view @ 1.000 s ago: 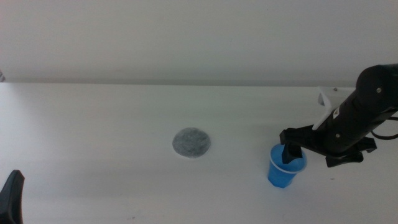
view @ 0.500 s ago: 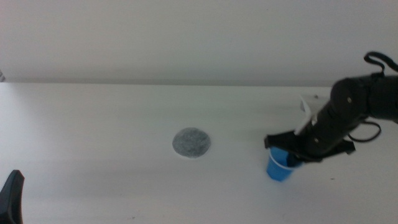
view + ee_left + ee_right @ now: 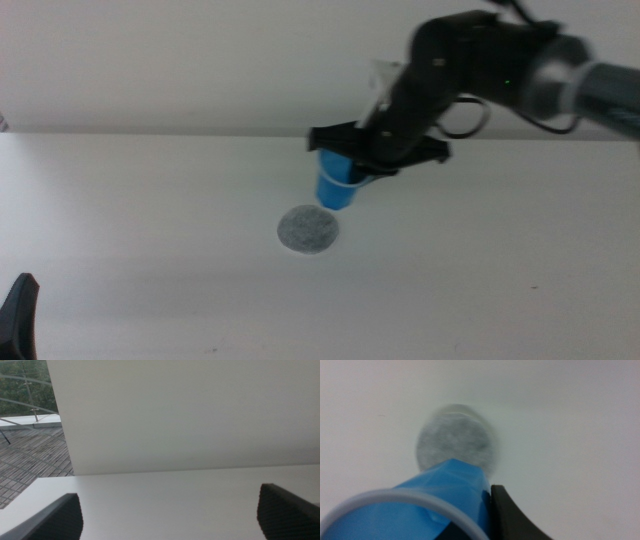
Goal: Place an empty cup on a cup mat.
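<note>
The jaws of the right gripper [image 3: 352, 172] hold the cup [image 3: 337, 186] by its rim, lifted above the desk [image 3: 150, 200], just beyond the cup mat [image 3: 308, 230] (not touching). The left gripper [image 3: 170, 515] waits low, jaws wide apart.

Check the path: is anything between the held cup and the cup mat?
Nothing visible. The right end effector holds the cup in the air, just beyond the cup mat, with only bare table between them. The left end effector waits at the near edge.
</note>
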Robot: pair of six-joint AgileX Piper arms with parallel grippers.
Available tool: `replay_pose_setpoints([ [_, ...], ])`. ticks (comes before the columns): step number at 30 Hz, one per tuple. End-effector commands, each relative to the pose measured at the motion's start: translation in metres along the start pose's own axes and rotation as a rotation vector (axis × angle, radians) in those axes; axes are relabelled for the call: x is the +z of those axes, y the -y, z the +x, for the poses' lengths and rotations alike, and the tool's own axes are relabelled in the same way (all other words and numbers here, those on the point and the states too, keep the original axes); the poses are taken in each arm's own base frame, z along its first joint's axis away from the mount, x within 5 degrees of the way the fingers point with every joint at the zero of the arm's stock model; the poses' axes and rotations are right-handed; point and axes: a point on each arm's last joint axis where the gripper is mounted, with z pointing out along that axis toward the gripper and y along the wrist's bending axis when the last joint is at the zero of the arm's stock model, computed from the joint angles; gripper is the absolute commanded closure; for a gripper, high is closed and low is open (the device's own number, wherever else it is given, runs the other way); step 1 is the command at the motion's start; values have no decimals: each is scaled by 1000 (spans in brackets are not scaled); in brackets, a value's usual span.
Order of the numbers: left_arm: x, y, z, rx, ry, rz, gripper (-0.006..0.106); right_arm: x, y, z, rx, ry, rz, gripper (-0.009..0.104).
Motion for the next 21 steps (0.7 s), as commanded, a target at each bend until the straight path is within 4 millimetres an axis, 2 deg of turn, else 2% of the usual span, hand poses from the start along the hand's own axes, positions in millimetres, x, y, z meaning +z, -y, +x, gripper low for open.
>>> replay_pose_setpoints([
  [1, -1, 0, 11, 0, 11, 8, 7, 13, -13, -5, 6, -34, 4, 95],
  [5, -1, 0, 11, 0, 11, 8, 7, 30, -24, -9, 4, -58, 14, 95],
  [21, -1, 0, 11, 0, 11, 8, 7, 65, -20, -5, 37, -77, 93, 95],
])
